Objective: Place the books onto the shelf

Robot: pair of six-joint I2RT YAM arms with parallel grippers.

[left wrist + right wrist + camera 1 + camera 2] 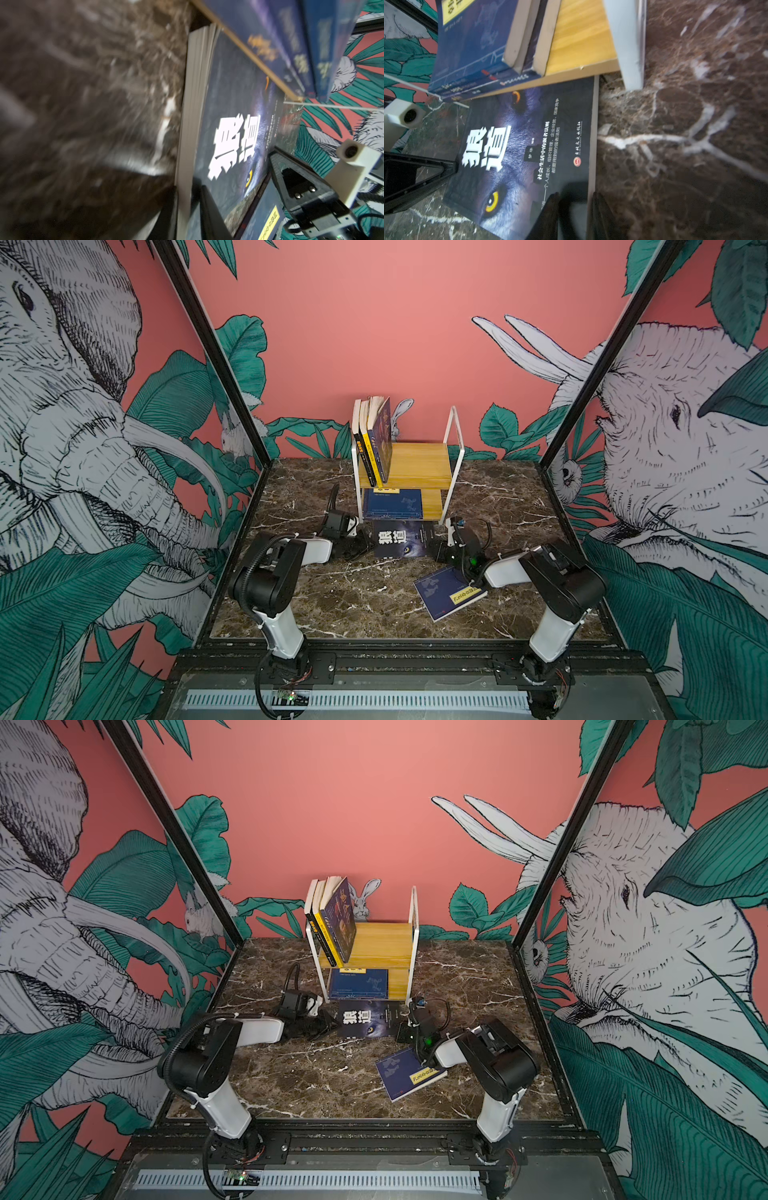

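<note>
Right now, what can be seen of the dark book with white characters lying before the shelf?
The dark book is a thin paperback: blue-black cover with a wolf's yellow eyes, two big white characters, small white text, pale page edges. It lies face up on the marble table, its far edge at the shelf's lower board. The left tool and right tool straddle opposite edges; grip unclear.

standing at the middle of the far edge of the table: a two-tier shelf, carrying upright books leaning at its left end and a flat navy book on its lower board. lying just before it: a black book, with left gripper and right gripper sitting at its side edges. lying askew nearer the right edge: a labelled navy book.
</note>
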